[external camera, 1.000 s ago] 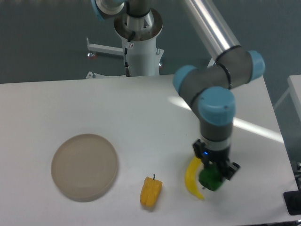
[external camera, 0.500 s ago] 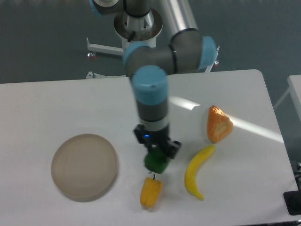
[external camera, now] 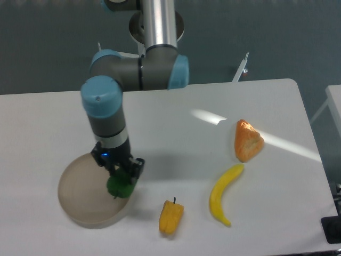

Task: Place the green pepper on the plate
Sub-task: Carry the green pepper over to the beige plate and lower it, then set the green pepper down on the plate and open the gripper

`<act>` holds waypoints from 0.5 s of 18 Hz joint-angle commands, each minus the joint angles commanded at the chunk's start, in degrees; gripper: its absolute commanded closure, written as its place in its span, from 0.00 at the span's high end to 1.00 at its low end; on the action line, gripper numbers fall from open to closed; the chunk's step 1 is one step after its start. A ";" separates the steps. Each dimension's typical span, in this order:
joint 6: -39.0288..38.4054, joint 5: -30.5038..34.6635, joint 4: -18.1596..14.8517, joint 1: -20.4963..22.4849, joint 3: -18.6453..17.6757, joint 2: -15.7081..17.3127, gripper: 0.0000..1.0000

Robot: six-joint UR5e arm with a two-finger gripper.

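White table (external camera: 176, 133) is seen from a fixed camera above, with a dark grey floor behind it and the arm's base at the top edge. Gripper (external camera: 120, 178) is closed on the green pepper (external camera: 119, 186), the two fingers pressed against the pepper's upper sides. Pepper is held over the right portion of the plate (external camera: 80, 197); it does not touch the plate surface. Plate is located at the table's left front. Arm is noted descending from the base, bent at a grey elbow with blue caps, and the wrist section is pointed straight down above the plate's right edge. A shadow is cast on the table just right of the gripper. Yellow pepper (external camera: 171, 217) with a dark stem is lying on the table to the right of the plate, apart from it. Banana (external camera: 223, 195) is lying further right, near the front edge, and an orange wedge (external camera: 248, 140) is placed just above the banana's upper tip.
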 joint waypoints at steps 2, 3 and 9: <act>-0.36 0.00 0.00 -0.62 -0.26 -0.79 0.30; -0.36 -0.09 0.00 -0.79 -0.27 -1.23 0.30; -0.19 -0.79 0.00 -1.76 -0.79 -1.50 0.30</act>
